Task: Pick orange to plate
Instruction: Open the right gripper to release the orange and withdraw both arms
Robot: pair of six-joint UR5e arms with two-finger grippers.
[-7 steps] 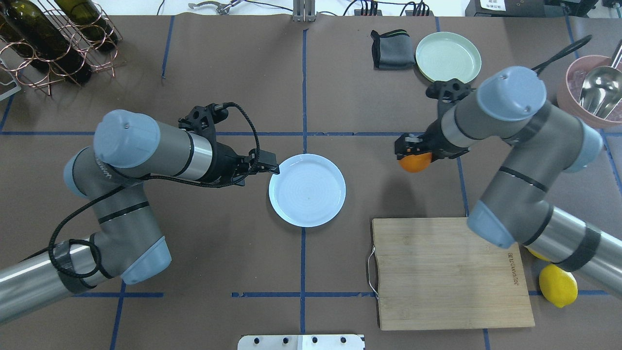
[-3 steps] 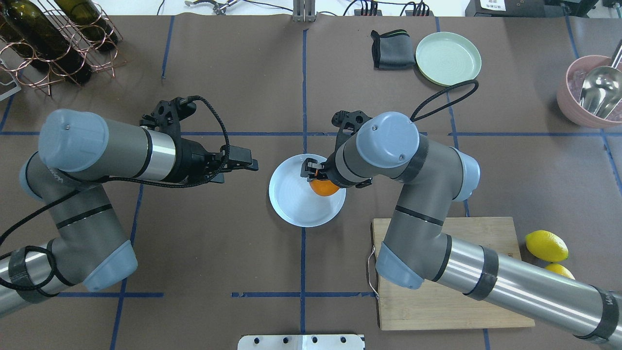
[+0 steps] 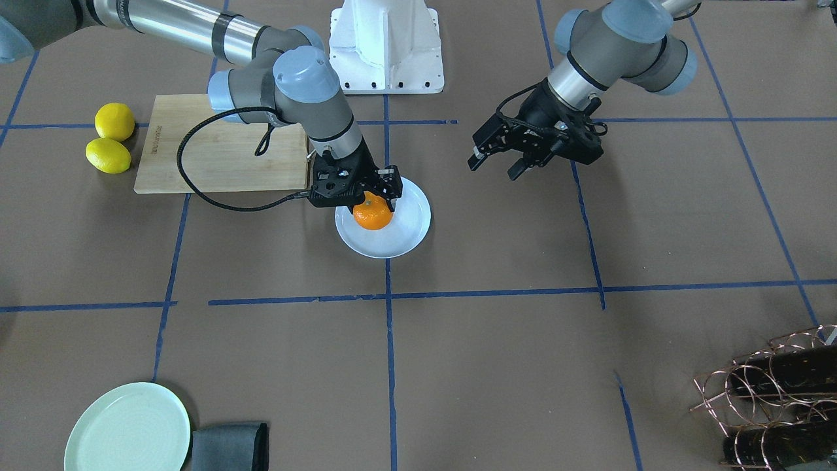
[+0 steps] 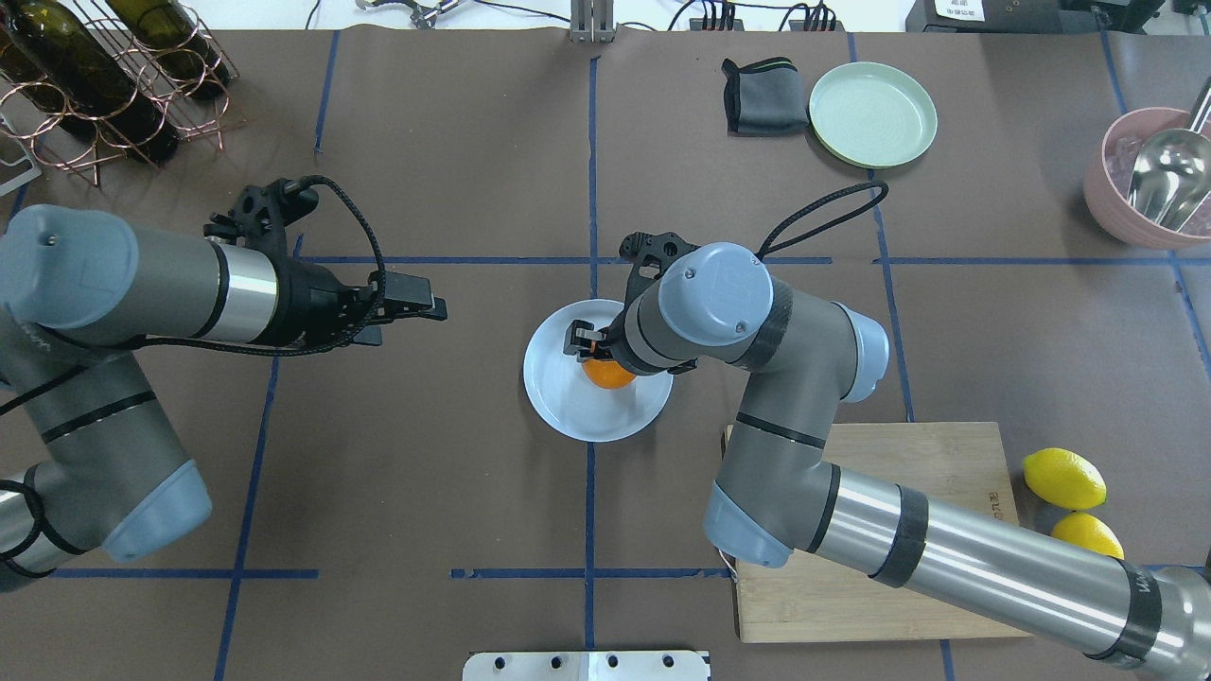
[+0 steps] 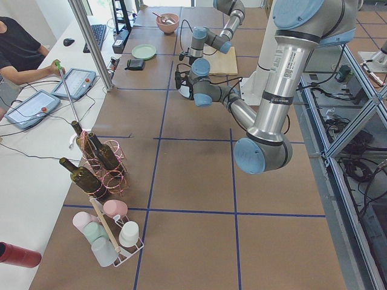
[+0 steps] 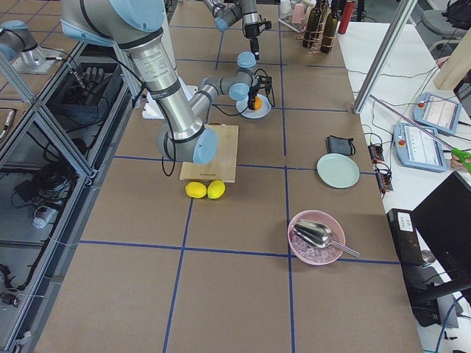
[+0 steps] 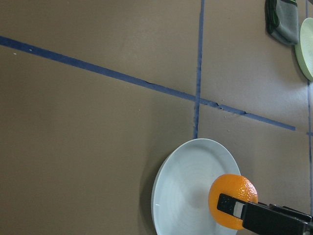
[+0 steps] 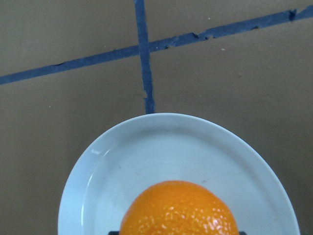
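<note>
**Front-facing view.** Found the right hand (image 3: 375, 195) closed around the orange (image 3: 373, 214), directly over the plate (image 3: 410, 227) and toward its robot-side rim. Unable to confirm contact with the plate surface as against a slight gap. Noted the left hand (image 3: 492, 169) spread open and empty, well apart from the plate, above bare table (image 3: 588, 366).

**Overhead view.** Confirmed the orange inside the plate's outline, half hidden under the right wrist. Logged the left hand off to the side, holding nothing. Recorded two lemons (image 4: 1064, 478) beside the board (image 4: 946, 463) and a green plate (image 4: 872, 113) at the far edge, none of them near either hand.

**Side views.** Too small to add anything on grip. Placed the orange at the plate, nothing more.

**Left wrist view.** Saw one finger (image 7: 234, 208) of the right hand lying across the orange's flank. Located the fruit over the right part of the plate.

**Right wrist view.** Looked straight down past the orange onto the plate. Noted the rim visible along the whole upper arc.

**Assessment.** Judged pick and carry complete, and placement nearly so. Left to do:
- close any gap to the plate
- open the right hand
- lift clear without rolling the orange off the rim

Release not yet evident in any view.
</note>
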